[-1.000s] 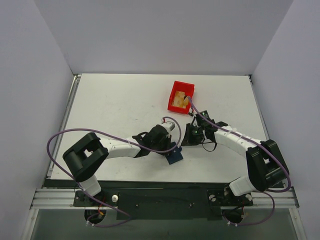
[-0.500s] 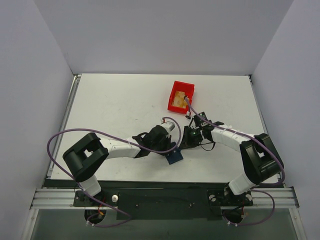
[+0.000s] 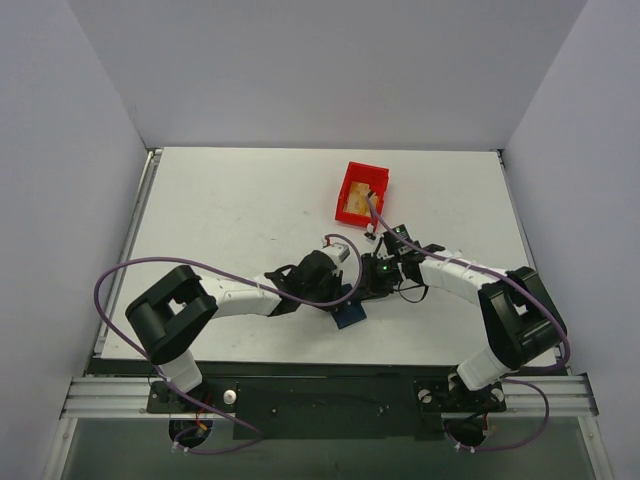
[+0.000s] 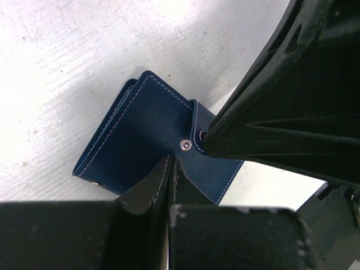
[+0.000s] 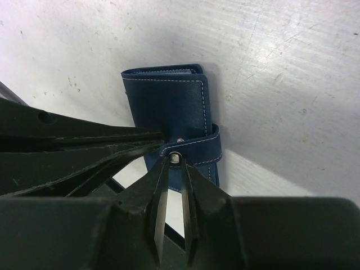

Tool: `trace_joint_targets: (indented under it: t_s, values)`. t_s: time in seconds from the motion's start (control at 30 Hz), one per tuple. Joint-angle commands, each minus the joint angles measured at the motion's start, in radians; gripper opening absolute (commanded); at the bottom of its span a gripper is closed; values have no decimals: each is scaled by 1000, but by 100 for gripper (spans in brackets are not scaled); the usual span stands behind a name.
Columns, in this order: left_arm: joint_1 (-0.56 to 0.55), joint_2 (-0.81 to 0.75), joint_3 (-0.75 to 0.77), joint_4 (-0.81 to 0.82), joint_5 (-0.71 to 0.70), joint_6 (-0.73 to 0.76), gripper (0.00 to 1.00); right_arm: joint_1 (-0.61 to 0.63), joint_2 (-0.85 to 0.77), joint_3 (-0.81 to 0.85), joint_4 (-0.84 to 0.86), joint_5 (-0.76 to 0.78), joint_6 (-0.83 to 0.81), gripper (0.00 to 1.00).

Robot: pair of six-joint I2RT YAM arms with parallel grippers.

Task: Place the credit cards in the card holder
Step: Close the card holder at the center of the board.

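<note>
The navy card holder lies folded on the table near the front middle. My left gripper is shut on the card holder just below its small snap button. From the right, my right gripper meets the card holder at its strap. Its fingers stand a narrow gap apart with the strap's metal snap at their tips. The tan-gold credit cards lie in the red bin; how many I cannot tell. In the top view, left gripper and right gripper nearly touch.
The red plastic bin stands on the white table behind the right gripper. Cables loop from both wrists over the table. Grey walls close in the table at the back and both sides.
The right gripper has moved left and toward the card holder until its tips reach the strap, and its fingers have parted slightly. The left arm has not moved.
</note>
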Motion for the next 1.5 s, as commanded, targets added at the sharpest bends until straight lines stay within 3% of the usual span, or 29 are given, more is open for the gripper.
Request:
trace_joint_targets:
  t_s: [0.0, 1.03, 1.47]
  values:
    - [-9, -8, 5, -20, -12, 6, 0, 13, 10, -5, 6, -23, -1, 13]
    - [-10, -8, -10, -15, -18, 4, 0, 43, 69, 39, 8, -18, 11, 13]
    - [-9, -10, -13, -17, -20, 3, 0, 56, 101, 71, -37, 62, 34, 13]
